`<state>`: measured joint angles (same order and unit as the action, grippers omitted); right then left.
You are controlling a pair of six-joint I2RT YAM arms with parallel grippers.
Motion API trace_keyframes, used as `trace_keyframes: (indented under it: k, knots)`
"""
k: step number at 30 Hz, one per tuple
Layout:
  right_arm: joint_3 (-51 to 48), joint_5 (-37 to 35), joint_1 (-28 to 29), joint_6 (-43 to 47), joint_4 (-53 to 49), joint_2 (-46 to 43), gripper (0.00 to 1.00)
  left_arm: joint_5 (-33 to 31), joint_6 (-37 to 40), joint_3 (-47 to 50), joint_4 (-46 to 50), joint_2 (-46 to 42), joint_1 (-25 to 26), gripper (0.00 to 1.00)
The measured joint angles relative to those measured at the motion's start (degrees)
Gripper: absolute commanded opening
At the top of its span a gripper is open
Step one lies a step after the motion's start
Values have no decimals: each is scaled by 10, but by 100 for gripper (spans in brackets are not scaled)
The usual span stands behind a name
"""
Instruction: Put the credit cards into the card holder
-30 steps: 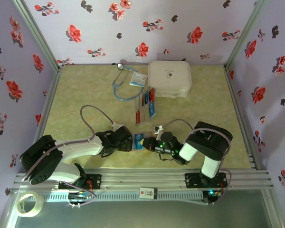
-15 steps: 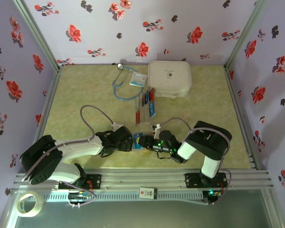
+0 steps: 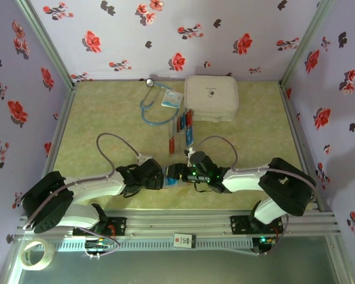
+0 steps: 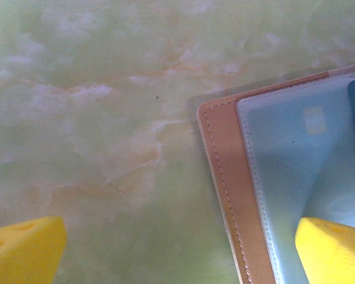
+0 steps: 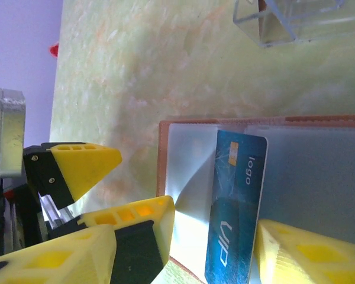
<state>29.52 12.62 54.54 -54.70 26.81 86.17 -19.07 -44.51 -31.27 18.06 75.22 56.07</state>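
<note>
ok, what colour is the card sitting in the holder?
The card is blue with white lettering. The right wrist view shows it best.

A pale green, marble-patterned tabletop [image 3: 106, 118] sits between lilac walls [image 3: 165, 35] printed with red and dark flowers. Near the far edge, right of centre, lies a large white rounded case [image 3: 210, 97]. Just left of it, a small white-and-blue packet [image 3: 172, 99] rests against a blue stethoscope [image 3: 142, 106], whose tubing loops toward the middle and whose metal chest piece points at the far edge. A clear plastic tray [image 3: 173, 127] runs at a slant from beside the case toward the tabletop's centre; one of its corners shows in the right wrist view [image 5: 284, 23]. Beyond the near edge runs a metal rail [image 3: 183, 223] carrying a small white tag [image 3: 184, 240]. A roll of clear tape [image 3: 22, 255] lies off the near left corner.
</note>
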Motion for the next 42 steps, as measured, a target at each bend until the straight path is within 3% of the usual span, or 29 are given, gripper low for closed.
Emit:
trace_keyframes:
  k: [12,14,21,24,42]
  knots:
    - [63,-51,0,68,-210,-32,61,2,0,2,4,-51,-29,100]
    - [82,-65,0,83,-243,-33,53,2,0,2,9,-63,-40,100]
    - [169,-119,0,133,-363,-10,12,2,1,10,40,-82,-76,100]
    - [197,-132,1,146,-398,14,4,2,1,13,50,-82,-82,100]
    - [235,-142,13,158,-447,101,0,2,16,13,54,-26,-83,100]
